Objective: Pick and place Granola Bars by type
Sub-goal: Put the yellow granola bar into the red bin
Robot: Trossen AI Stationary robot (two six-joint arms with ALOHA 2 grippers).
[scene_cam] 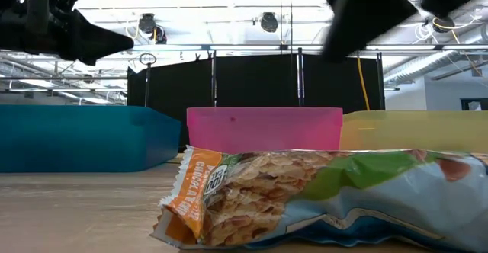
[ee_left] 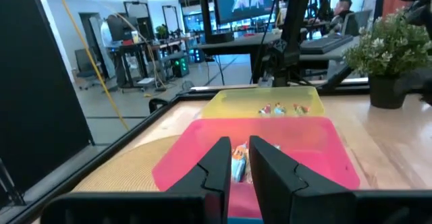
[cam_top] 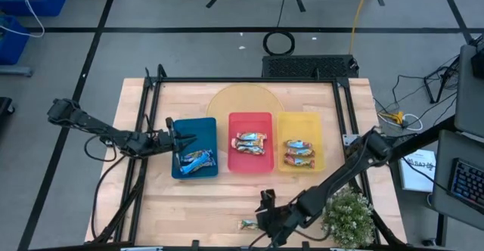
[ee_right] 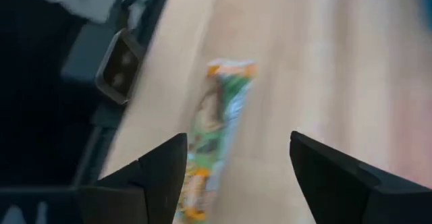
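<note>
A tan, green and light-blue granola bar (cam_top: pixel 248 224) lies flat on the wood by the table's near edge; it is large in the low view (scene_cam: pixel 320 196). My right gripper (ee_right: pixel 236 163) is open wide just above it, and the bar (ee_right: pixel 216 123) shows ahead between the fingers. My left gripper (cam_top: pixel 178 139) hovers over the blue tray (cam_top: pixel 189 126), its fingers (ee_left: pixel 239 166) a narrow gap apart and empty. Blue bars (cam_top: pixel 197 160) lie in the blue tray, bars (cam_top: pixel 249 141) in the red tray (cam_top: pixel 250 119), and bars (cam_top: pixel 299 153) in the yellow tray (cam_top: pixel 299 119).
A potted plant (cam_top: pixel 348 217) stands at the near right corner, close to my right arm. A round yellow mat (cam_top: pixel 242 100) lies under the trays' far side. A black frame (cam_top: pixel 249 81) runs around the table's edge. Bare wood lies between the trays and the near edge.
</note>
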